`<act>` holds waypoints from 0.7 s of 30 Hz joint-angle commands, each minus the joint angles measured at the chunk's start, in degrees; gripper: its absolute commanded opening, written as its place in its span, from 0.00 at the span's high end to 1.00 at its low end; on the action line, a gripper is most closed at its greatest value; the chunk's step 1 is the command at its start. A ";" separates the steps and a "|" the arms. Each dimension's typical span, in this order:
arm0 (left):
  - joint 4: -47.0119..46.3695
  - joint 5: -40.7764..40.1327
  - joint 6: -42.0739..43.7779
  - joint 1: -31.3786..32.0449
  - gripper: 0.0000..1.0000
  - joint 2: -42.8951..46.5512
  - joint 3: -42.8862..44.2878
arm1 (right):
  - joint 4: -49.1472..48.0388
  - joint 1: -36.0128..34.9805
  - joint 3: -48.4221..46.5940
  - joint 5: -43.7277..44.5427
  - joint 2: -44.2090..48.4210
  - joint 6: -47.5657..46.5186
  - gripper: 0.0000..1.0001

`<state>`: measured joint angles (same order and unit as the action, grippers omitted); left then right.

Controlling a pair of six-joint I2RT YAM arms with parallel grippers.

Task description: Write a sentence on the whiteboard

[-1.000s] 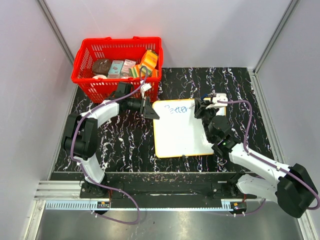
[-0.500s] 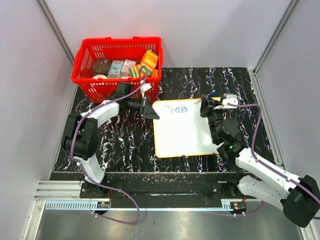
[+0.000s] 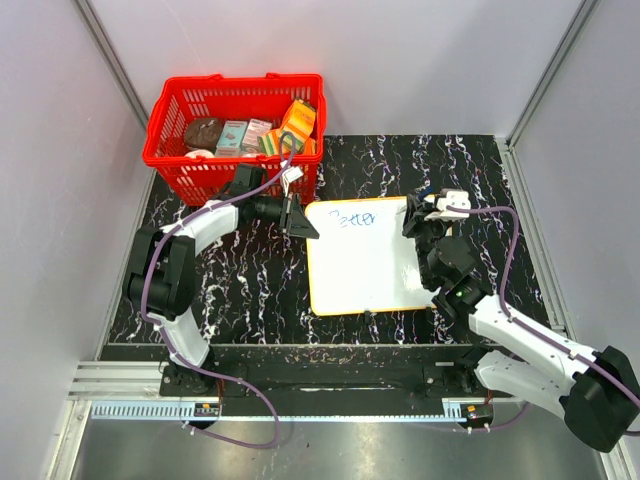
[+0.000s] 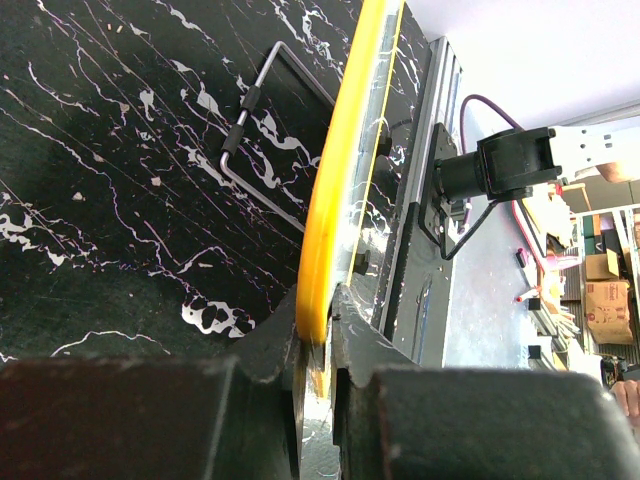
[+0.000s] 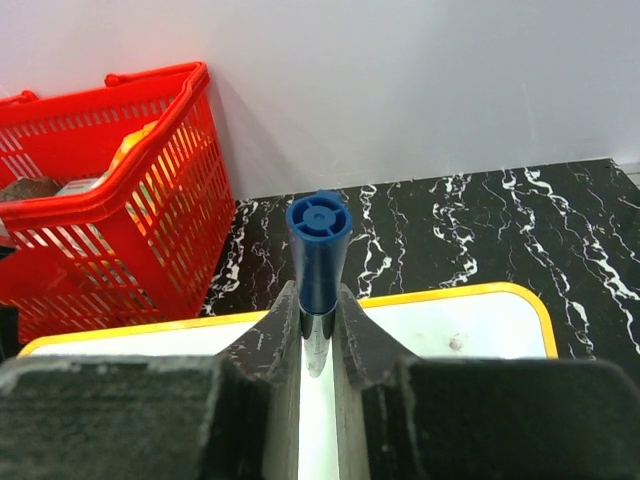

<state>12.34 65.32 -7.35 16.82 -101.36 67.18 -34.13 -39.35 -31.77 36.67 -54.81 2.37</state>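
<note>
Your flat white rectangular whiteboard (image 3: 362, 265) with the thin yellow-orange rim stands propped up at a slant on the black marble-patterned table (image 3: 240, 285), right of centre, between the two arms. A short line of thin blue handwritten letters (image 3: 352, 217) runs along its far edge; from the top view it is too small to read. The rest of the board surface looks blank.

Your left gripper (image 3: 298, 222) is clamped on the whiteboard's far left corner. In the left wrist view the yellow rim (image 4: 330, 200) runs edge-on straight into the gap between the two dark fingers (image 4: 275, 350), pinched tight.

Your right gripper (image 3: 420, 215) sits over the far right corner of the board, fingers closed round a blue marker (image 5: 318, 245). In the right wrist view the marker stands upright between the fingers (image 5: 365, 340) with its round blue end facing the camera and the white board below it. You cannot tell whether the tip touches the surface.

A red plastic basket (image 3: 200, 165) sits at the far left corner of the table, just beyond the left gripper, with packaged goods (image 3: 255, 135) inside. It is near the whiteboard's far left corner but not touching it.
</note>
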 commanded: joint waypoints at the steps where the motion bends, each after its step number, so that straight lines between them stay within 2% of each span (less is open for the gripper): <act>1: -2.93 -7.57 5.86 0.41 1.00 -0.24 2.08 | -0.06 0.42 0.83 2.36 0.58 -0.53 1.00; 21: -2.67 -7.66 6.12 0.50 1.00 -0.24 2.26 | 0.82 0.86 1.45 3.06 1.46 -0.09 1.00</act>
<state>12.34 65.32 -7.33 16.84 -101.36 67.18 -32.69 -39.00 -29.89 38.46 -54.70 2.39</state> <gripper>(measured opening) 0.124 0.186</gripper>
